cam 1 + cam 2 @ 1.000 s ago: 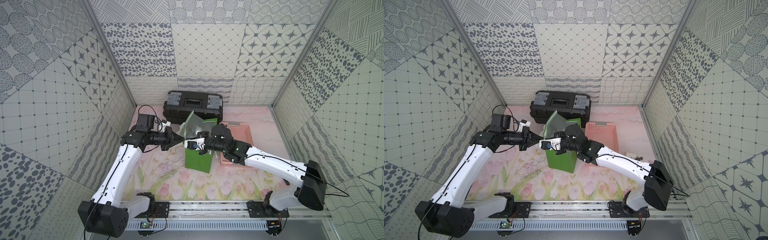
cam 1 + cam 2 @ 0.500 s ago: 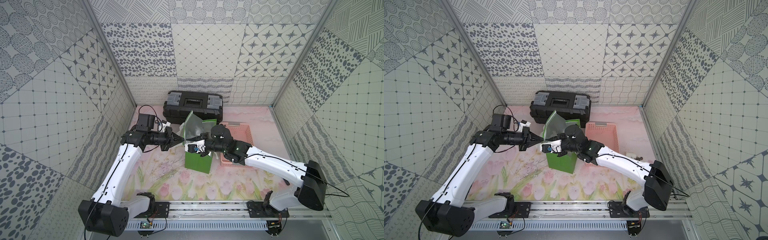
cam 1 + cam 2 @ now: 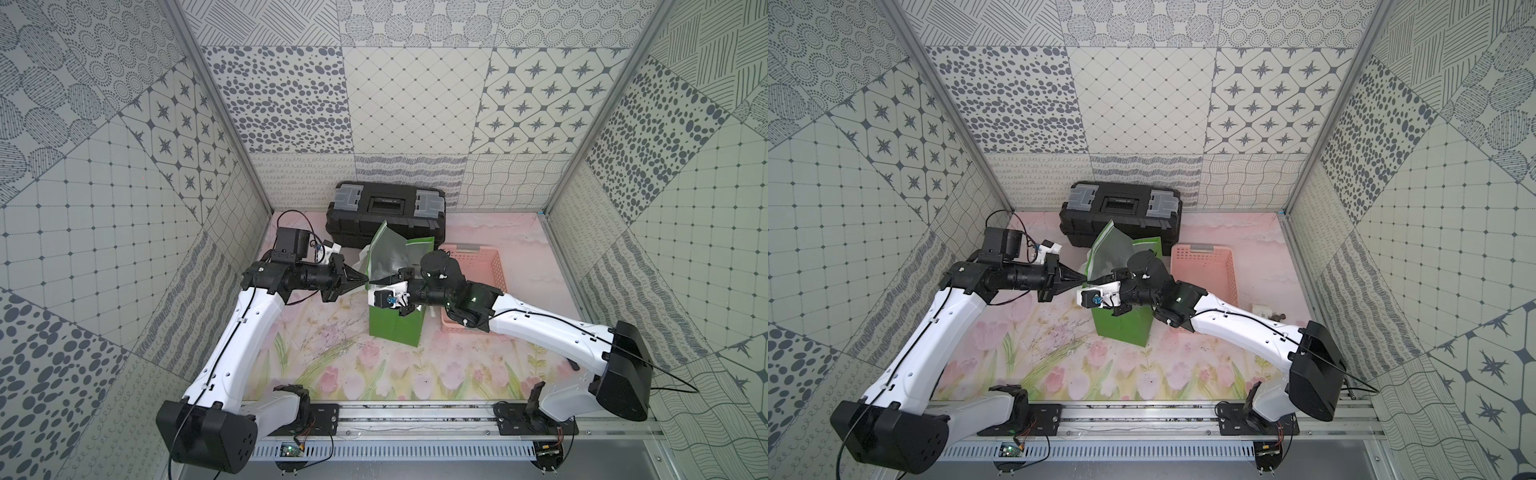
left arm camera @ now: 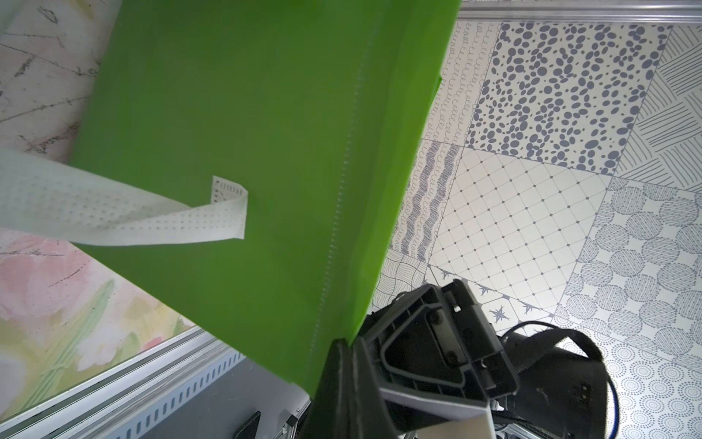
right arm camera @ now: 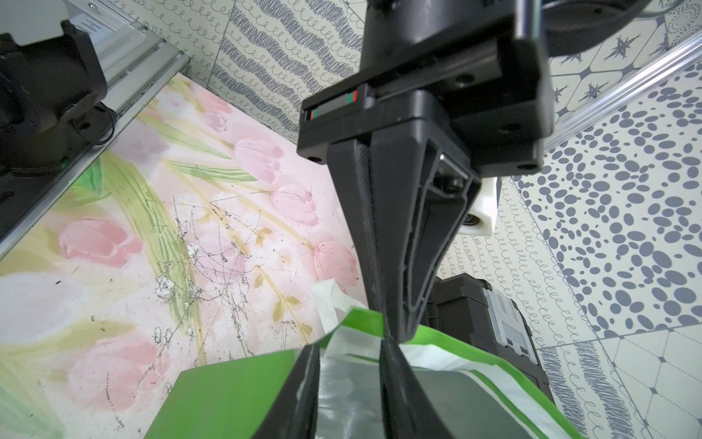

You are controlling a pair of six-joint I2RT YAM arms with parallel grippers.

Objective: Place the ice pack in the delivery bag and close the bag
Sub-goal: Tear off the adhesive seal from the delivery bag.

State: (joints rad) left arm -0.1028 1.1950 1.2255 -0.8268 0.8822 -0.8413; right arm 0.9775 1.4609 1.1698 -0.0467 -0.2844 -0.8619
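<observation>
The delivery bag (image 3: 395,328) (image 3: 1125,328) stands upright mid-table, bright green with its silver foil lining (image 5: 349,399) showing at the open mouth. My left gripper (image 3: 365,282) (image 4: 347,344) is shut on the bag's rim at its left corner. A white strap handle (image 4: 133,213) hangs down the outer wall. From the right, my right gripper (image 3: 380,282) (image 5: 347,365) reaches over the mouth. It is open, and only foil shows between its fingers. The ice pack shows in no view.
A black toolbox (image 3: 386,208) (image 3: 1121,208) sits right behind the bag against the back wall. A pink slotted basket (image 3: 478,270) (image 3: 1204,266) stands to the bag's right, under my right forearm. Tulip-print mat lies in front.
My right gripper's jaws have parted over the bag's mouth and it has shifted slightly. The left gripper keeps its hold on the rim and has not moved.
</observation>
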